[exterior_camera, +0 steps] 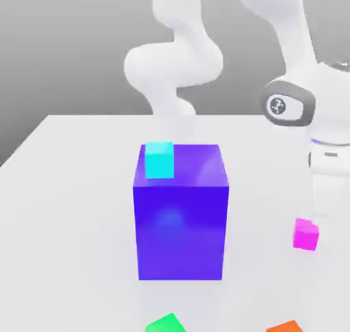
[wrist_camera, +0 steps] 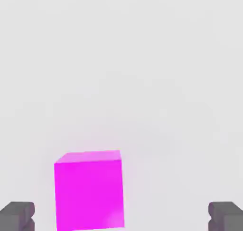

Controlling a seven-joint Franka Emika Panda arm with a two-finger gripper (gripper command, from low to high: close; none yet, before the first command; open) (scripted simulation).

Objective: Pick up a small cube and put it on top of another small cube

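Note:
The small magenta-pink cube [exterior_camera: 305, 233] rests on the white table [exterior_camera: 61, 208] at the exterior view's right. My gripper [exterior_camera: 318, 213] hangs just above it, slightly toward the right. In the hand view the magenta cube [wrist_camera: 89, 189] lies between my two dark fingertips [wrist_camera: 16, 216], nearer to one of them and touching neither. My gripper [wrist_camera: 121, 218] is open, its fingers spread far wider than the cube.
A big blue-violet block [exterior_camera: 180, 221] stands mid-table with a small cyan cube [exterior_camera: 159, 160] on its top corner. A small green cube [exterior_camera: 165, 323] and an orange cube [exterior_camera: 286, 326] lie at the near edge. The white arm [exterior_camera: 179, 64] rises behind the block.

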